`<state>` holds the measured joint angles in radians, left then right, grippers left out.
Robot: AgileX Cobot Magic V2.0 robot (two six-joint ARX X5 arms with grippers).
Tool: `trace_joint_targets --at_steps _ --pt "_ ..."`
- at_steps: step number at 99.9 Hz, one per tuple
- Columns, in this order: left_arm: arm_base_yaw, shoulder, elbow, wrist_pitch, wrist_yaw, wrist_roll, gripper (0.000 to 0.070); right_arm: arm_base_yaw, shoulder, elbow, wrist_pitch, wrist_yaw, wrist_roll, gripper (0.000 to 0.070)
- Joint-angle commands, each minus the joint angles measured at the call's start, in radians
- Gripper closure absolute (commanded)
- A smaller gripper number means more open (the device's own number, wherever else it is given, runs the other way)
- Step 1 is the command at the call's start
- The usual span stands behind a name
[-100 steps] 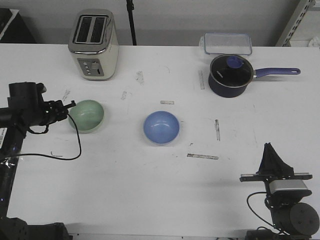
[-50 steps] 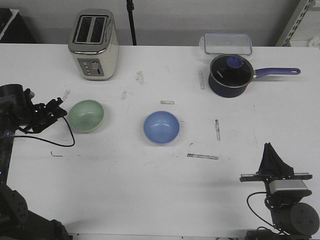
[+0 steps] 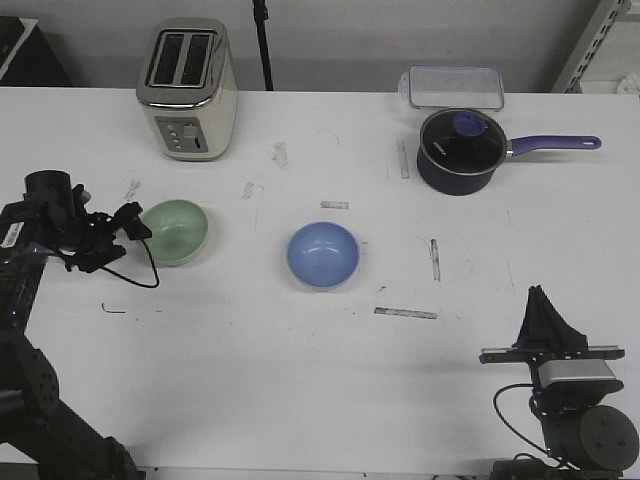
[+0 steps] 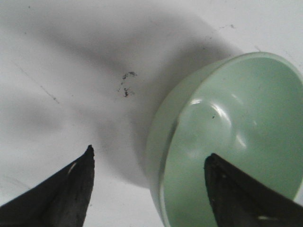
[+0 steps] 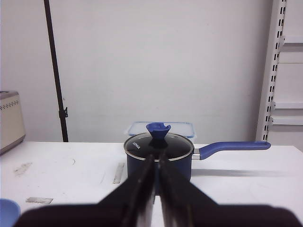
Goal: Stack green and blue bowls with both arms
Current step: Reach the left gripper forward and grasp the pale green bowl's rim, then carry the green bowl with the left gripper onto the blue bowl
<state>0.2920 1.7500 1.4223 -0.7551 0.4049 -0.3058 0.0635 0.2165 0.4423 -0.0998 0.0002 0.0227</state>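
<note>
Pale mint green smooth round bowl (image 3: 175, 231) sits at left-centre of the front frame on the white table (image 3: 300, 380), upright. Black left gripper (image 3: 137, 222) is at the bowl's left rim, fingers spread apart; in the wrist pic one fingertip (image 4: 236, 194) is over the bowl's inside, the other (image 4: 71, 189) outside over bare table, so the rim (image 4: 161, 156) lies between them, not clamped. Periwinkle blue round bowl (image 3: 323, 255) is mid-frame, well apart from the green one. Right gripper (image 3: 545, 312) is at lower right, fingers pressed together, holding nothing. Dark saucepan w/ purple handle (image 3: 460, 150) at upper right, cream toaster (image 3: 187, 88) at upper left.
</note>
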Motion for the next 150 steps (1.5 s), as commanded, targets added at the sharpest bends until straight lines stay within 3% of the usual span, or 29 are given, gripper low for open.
trace_joint_targets --at_steps 1,27,45,79,86,111,150 --pt "-0.005 0.034 0.025 0.002 -0.025 0.006 0.0296 0.001 -0.002 0.002 0.01 0.0 0.006 0.069" --pt "-0.04 0.058 0.025 0.02 -0.039 0.005 0.0309 0.001 -0.002 0.002 0.01 0.0 0.006 0.069" --pt "-0.049 0.061 0.025 0.043 -0.039 0.002 0.0583 0.001 -0.002 0.002 0.01 0.0 0.006 0.069" --pt "-0.071 0.084 0.025 0.038 -0.065 0.0 0.0635 0.001 -0.002 0.002 0.01 0.0 0.006 0.069" --pt "-0.076 0.085 0.025 0.039 -0.07 0.0 0.07 0.001 -0.002 0.002 0.01 0.0 0.006 0.069" --pt "-0.084 0.068 0.026 0.031 -0.075 -0.006 0.0699 0.001 -0.002 0.002 0.01 0.0 0.006 0.069" --pt "-0.185 -0.112 0.043 0.017 -0.076 -0.129 0.0699 0.001 -0.002 0.002 0.01 0.0 0.006 0.069"
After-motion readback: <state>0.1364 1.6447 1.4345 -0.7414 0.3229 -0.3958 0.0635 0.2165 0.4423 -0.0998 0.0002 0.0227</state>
